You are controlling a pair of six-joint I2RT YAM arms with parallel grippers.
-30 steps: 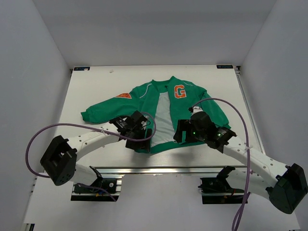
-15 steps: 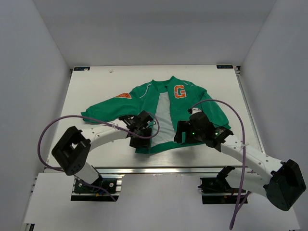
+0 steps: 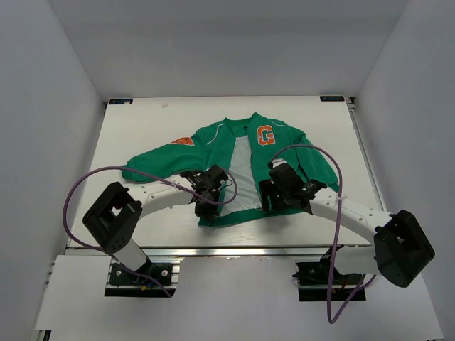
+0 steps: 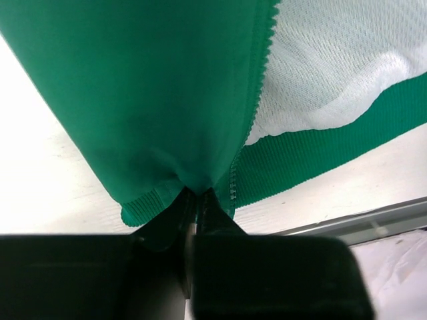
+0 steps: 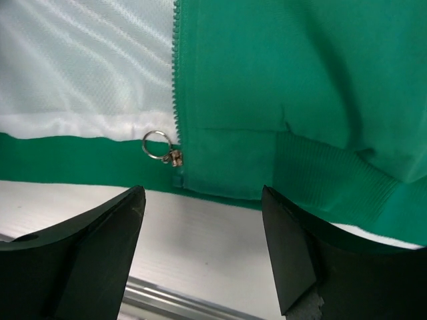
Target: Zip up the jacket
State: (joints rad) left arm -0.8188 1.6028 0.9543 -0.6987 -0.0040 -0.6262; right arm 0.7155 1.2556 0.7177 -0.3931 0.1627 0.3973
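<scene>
The left gripper (image 4: 197, 197) pinches the jacket (image 4: 133, 87) hem shut-fingered, likely anchoring it, while the right gripper (image 5: 201, 195) gapes before the zipper pull (image 5: 162, 148).

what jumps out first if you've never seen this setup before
A green jacket lies open-fronted in the middle of the table, its orange G bright on the chest. The left hand is shut on the bottom corner of one front panel beside the zipper teeth. The right hand hangs open just short of the other panel's hem, where the metal ring pull sits.
</scene>
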